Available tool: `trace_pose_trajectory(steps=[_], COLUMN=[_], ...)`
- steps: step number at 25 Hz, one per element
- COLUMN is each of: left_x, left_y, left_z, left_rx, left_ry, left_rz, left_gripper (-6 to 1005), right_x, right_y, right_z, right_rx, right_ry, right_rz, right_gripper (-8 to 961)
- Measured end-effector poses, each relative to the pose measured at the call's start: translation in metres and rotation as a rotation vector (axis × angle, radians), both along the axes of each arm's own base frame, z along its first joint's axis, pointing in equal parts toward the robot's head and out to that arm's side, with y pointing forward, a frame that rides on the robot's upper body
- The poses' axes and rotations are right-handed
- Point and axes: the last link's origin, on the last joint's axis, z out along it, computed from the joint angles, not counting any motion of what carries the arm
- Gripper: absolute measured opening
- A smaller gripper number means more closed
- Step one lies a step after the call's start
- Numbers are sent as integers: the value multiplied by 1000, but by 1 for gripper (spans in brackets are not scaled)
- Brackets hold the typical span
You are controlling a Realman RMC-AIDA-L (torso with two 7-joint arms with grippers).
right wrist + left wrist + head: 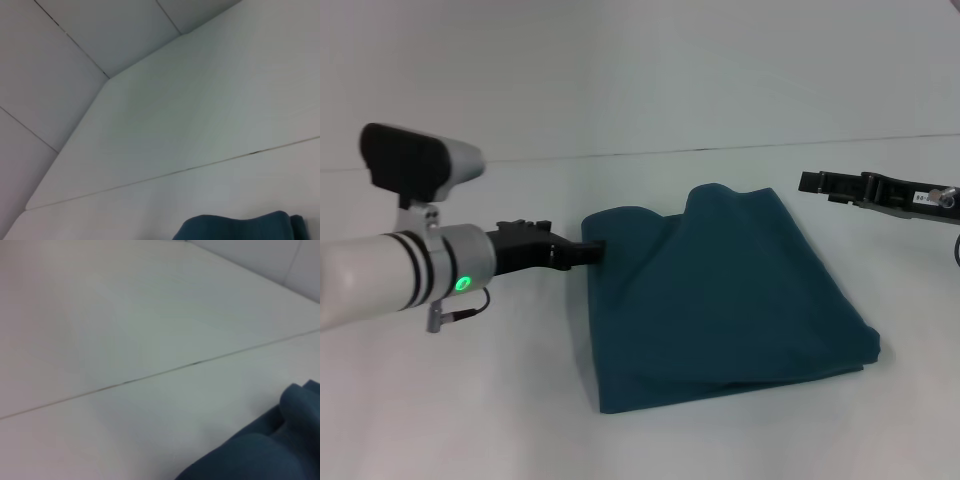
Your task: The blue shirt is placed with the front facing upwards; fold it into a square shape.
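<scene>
The blue shirt point(730, 290) lies folded into a rough, thick rectangle in the middle of the white table point(460, 410). Its far edge bulges up in a soft hump, and no lettering shows. My left gripper point(594, 252) reaches in from the left, its tip touching the shirt's far-left corner. My right gripper point(807, 183) hovers to the right of the shirt's far edge, apart from the cloth. In the left wrist view only a bunched piece of the shirt point(260, 455) shows. The right wrist view catches a rounded edge of the shirt point(240, 227).
A thin seam point(720, 148) crosses the table behind the shirt. Bare white tabletop lies on all sides of the shirt, and pale wall panels point(75, 55) stand behind the table.
</scene>
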Motion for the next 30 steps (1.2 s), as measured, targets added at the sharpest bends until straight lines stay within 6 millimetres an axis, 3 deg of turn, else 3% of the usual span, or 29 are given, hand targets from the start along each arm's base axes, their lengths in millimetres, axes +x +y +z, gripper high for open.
trace_pose_trajectory(steps=[16, 30], left_x=[30, 29], left_y=[5, 4], left_z=[-17, -22], left_rx=[-45, -44], left_ry=[43, 90], left_rz=[-91, -108], left_gripper=[906, 904], right_x=[0, -3], right_y=[0, 2], right_z=[-3, -4], right_rx=[-2, 6], right_ry=[4, 14], right_rz=[-8, 1], right_gripper=[736, 737])
